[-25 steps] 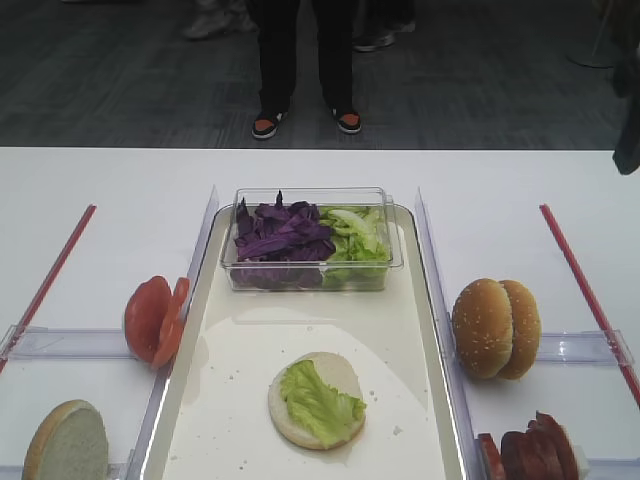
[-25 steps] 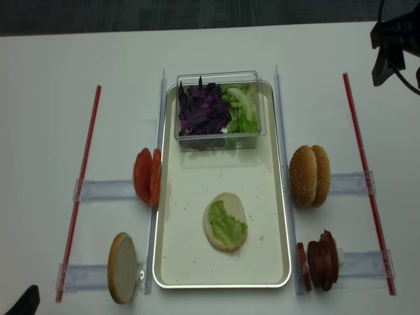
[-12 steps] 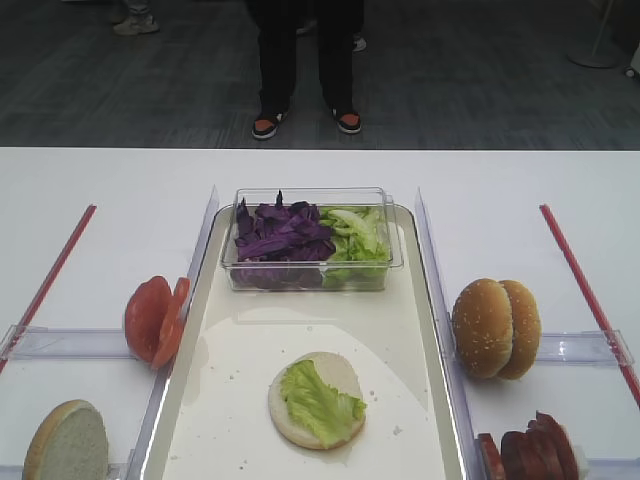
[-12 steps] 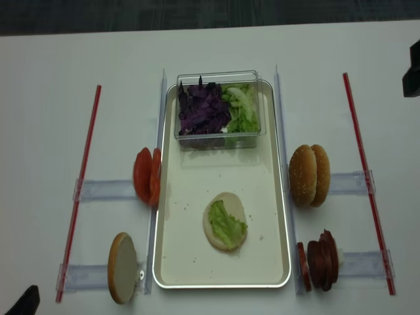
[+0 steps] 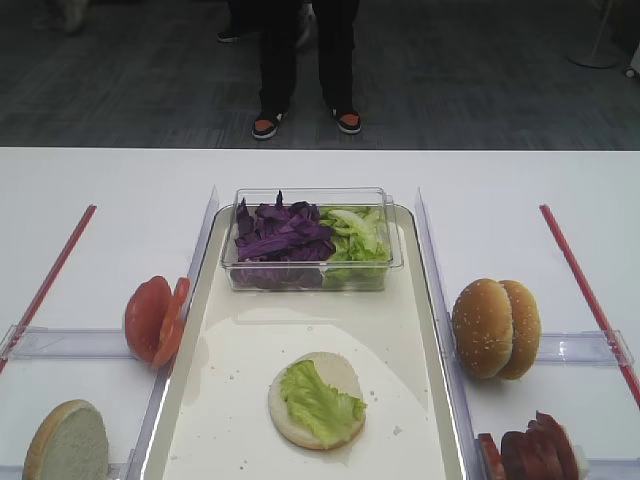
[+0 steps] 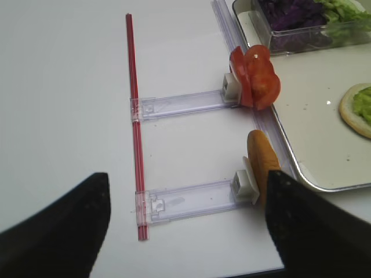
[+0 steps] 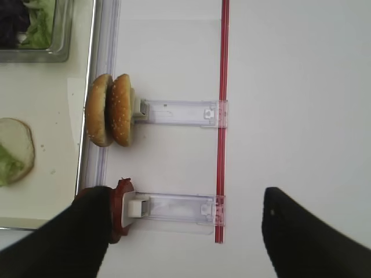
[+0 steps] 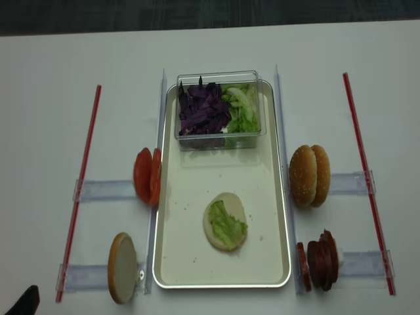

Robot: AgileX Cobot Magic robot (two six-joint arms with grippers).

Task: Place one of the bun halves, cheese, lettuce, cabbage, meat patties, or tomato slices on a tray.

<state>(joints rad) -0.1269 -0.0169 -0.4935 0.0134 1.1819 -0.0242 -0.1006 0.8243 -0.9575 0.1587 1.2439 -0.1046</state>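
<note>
The cream tray (image 8: pixel 167 262) holds a bun half (image 8: pixel 225 221) with a lettuce (image 8: pixel 228 226) leaf on it. Right of the tray stand two bun halves (image 7: pixel 110 110) and, nearer, the meat patties (image 8: pixel 319 260). Tomato slices (image 8: pixel 147 176) and another bun half (image 8: pixel 122 267) stand on the left. Purple cabbage (image 8: pixel 203 108) fills the tub's left side. Seen from the wrist, my right gripper (image 7: pixel 185 243) is open and empty, one finger (image 7: pixel 75 237) covering part of the patties (image 7: pixel 120 200). My left gripper (image 6: pixel 185 231) is open and empty beside that bun half (image 6: pixel 262 165). No cheese shows.
A clear plastic tub (image 8: pixel 220 77) sits at the tray's far end, with more green leaves (image 8: pixel 243 108) in its right side. Clear plastic holders (image 8: pixel 105 190) and red strips (image 8: pixel 82 190) lie on both sides. A person's legs (image 5: pixel 300 60) stand beyond the table.
The right arm, seen at the overhead view's upper right a second ago, has slid out of that view. The food and tray have not moved.
</note>
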